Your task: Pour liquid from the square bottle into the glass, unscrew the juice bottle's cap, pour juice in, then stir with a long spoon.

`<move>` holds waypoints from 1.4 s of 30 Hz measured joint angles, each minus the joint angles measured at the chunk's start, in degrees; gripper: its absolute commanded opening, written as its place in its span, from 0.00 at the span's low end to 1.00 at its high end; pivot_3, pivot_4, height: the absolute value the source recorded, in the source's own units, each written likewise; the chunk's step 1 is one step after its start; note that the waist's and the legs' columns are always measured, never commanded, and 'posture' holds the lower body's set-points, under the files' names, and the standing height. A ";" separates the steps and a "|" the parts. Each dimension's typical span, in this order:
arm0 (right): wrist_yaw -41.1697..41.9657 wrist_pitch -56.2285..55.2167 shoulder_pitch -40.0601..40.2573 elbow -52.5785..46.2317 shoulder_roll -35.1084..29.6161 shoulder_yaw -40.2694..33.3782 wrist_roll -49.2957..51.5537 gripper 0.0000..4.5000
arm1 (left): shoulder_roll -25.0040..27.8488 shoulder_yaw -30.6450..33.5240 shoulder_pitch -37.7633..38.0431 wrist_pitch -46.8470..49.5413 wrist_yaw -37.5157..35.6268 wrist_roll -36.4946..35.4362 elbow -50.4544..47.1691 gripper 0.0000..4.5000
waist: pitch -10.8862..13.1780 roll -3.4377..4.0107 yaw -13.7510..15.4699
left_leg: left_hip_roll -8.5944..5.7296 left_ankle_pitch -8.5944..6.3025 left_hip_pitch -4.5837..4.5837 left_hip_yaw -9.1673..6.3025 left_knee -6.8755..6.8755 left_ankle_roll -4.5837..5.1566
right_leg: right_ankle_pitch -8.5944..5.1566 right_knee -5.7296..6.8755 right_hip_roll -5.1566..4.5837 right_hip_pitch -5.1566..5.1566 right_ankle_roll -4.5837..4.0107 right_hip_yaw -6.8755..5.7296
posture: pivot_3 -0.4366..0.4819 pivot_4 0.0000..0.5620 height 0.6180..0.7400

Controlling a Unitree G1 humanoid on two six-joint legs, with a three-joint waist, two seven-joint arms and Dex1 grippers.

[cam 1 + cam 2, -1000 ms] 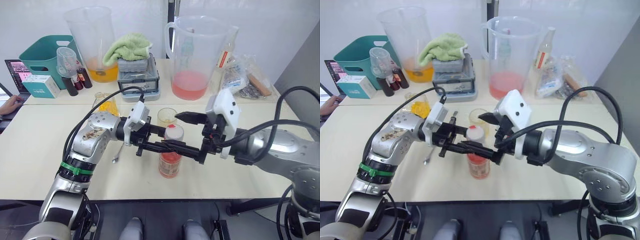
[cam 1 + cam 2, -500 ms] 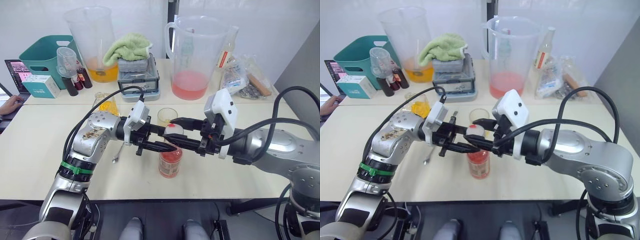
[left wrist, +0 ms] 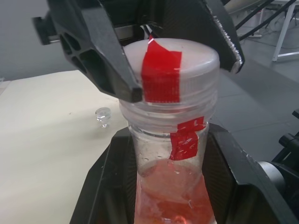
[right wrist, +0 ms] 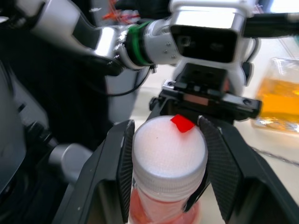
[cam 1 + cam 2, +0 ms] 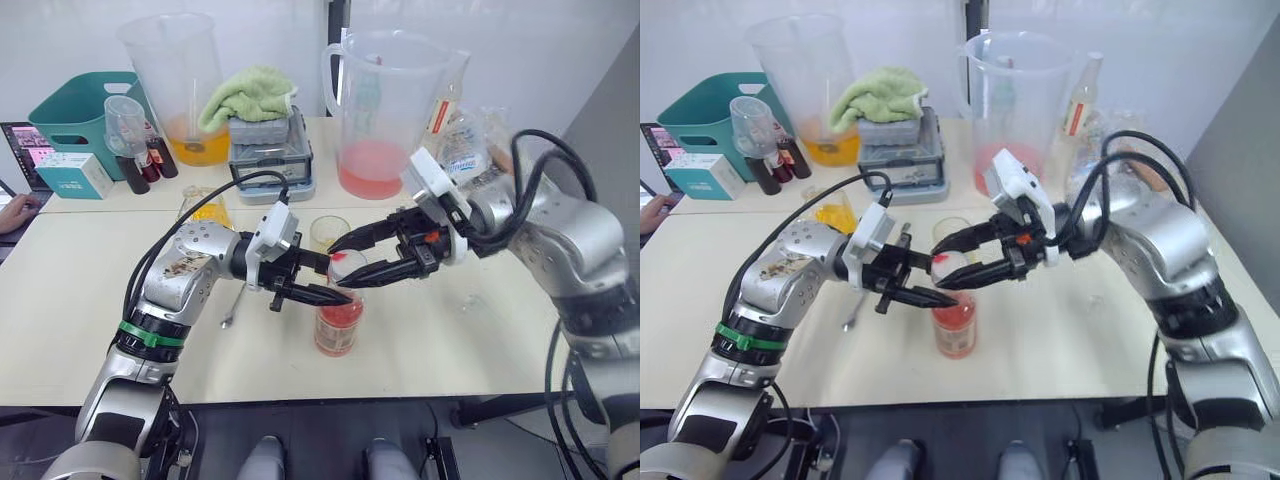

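Worktop (image 5: 90, 300): cream surface carrying all items. Juice bottle (image 5: 338, 322): upright at centre front, pink-red juice in its lower part. Left end effector (image 5: 322, 280): reaches in from 9 o'clock, fingers clamped on the bottle's neck below the cap. Right end effector (image 5: 345, 262): reaches in from 3 o'clock, fingers closed against both sides of the cap (image 3: 169, 70), white with a red mark. Square bottle (image 5: 208, 208): at 10 o'clock of the juice bottle. Glass (image 5: 330, 231): just beyond the bottle at 12 o'clock. Long spoon (image 5: 233, 307): flat on the worktop at 9 o'clock.
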 measured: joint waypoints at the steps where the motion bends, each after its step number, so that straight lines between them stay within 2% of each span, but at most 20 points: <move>1: 2.16 -1.36 -0.85 1.67 0.71 0.44 -1.03 0.37 | 0.05 0.00 0.02 0.11 -0.01 -0.02 -0.11 0.35 | 0.00 0.00 0.04 | 0.00 0.00 -0.01 -0.01 0.02 0.00 | 0.00 -0.03 0.00 0.03 0.00 -0.01 | 0.48 0.27 1.00; 4: 6.04 -3.63 -2.33 4.86 2.33 0.82 -3.25 0.37 | 0.12 0.00 0.02 0.31 0.08 0.02 -0.18 0.35 | -0.01 -0.01 0.00 | 0.00 0.00 0.00 -0.02 0.05 -0.01 | 0.00 -0.01 0.00 0.04 0.00 -0.02 | 0.48 0.27 1.00; 8: 7.29 -3.88 -2.56 5.52 3.07 0.36 -4.64 0.37 | 0.17 0.00 0.01 0.37 0.20 0.13 -0.18 0.35 | -0.01 0.00 -0.03 | 0.00 0.02 0.07 -0.02 0.05 -0.04 | 0.00 0.09 0.00 0.04 0.00 -0.01 | 0.48 0.27 1.00; 10: 7.28 -3.47 -2.53 5.22 3.07 0.21 -4.81 0.61 | 0.17 -0.01 0.01 0.37 0.20 0.14 -0.19 0.35 | -0.01 0.00 -0.02 | 0.00 0.03 0.08 -0.02 0.05 -0.05 | 0.00 0.10 0.00 0.04 0.00 -0.01 | 0.48 0.27 1.00; 15: 6.32 -0.05 -1.30 5.03 3.11 -0.43 -5.50 0.99 | 0.31 0.15 0.00 0.12 -0.02 0.10 -0.12 0.35 | -0.01 0.00 -0.03 | 0.00 0.03 0.02 -0.02 0.06 -0.05 | 0.00 0.13 0.00 -0.03 0.00 0.00 | 0.48 0.27 1.00; 19: 2.44 8.12 -4.42 1.58 3.21 -7.91 0.38 1.00 | 0.32 0.21 0.01 0.13 -0.06 0.06 -0.10 0.35 | 0.00 0.01 0.00 | 0.00 0.03 -0.02 -0.04 0.06 -0.06 | 0.01 0.16 0.00 -0.06 -0.01 -0.01 | 0.48 0.27 1.00; 23: -3.88 15.81 -4.53 -7.33 2.41 -14.52 7.49 1.00 | 0.27 0.17 -0.01 0.09 -0.02 0.06 -0.02 0.35 | 0.00 0.01 0.05 | 0.00 0.03 -0.02 -0.04 0.04 -0.06 | 0.01 0.14 0.00 -0.04 -0.01 -0.01 | 0.48 0.27 1.00; 26: -12.97 20.54 1.41 -16.18 1.36 -18.53 10.01 1.00 | 0.20 0.22 0.08 -0.01 0.13 0.05 0.05 0.35 | -0.01 -0.01 0.20 | 0.00 0.03 -0.02 -0.07 0.07 -0.05 | 0.00 0.19 0.00 -0.02 -0.01 -0.03 | 0.48 0.27 1.00; 31: -34.44 29.40 14.12 -30.46 3.82 -22.31 12.95 1.00 | 0.12 0.39 0.25 -0.57 0.47 0.06 0.15 0.35 | -0.01 -0.01 0.11 | 0.00 0.03 -0.05 -0.01 0.07 -0.04 | 0.00 0.27 0.00 -0.12 -0.01 0.03 | 0.48 0.27 1.00; 37: -51.08 33.49 16.93 -37.26 7.31 -25.49 17.27 1.00 | 0.08 0.35 0.29 -0.61 0.59 0.07 0.19 0.35 | -0.01 -0.01 0.15 | -0.01 0.03 -0.04 -0.03 0.07 -0.04 | 0.01 0.25 0.00 -0.10 -0.01 0.03 | 0.48 0.27 1.00; 42: -56.94 35.32 17.75 -38.57 6.55 -25.50 19.44 1.00 | -0.05 0.33 0.30 -0.61 0.61 0.07 0.19 0.35 | -0.01 -0.01 0.14 | -0.01 0.03 -0.04 -0.02 0.06 -0.03 | 0.00 0.24 0.00 -0.10 -0.01 0.03 | 0.48 0.27 1.00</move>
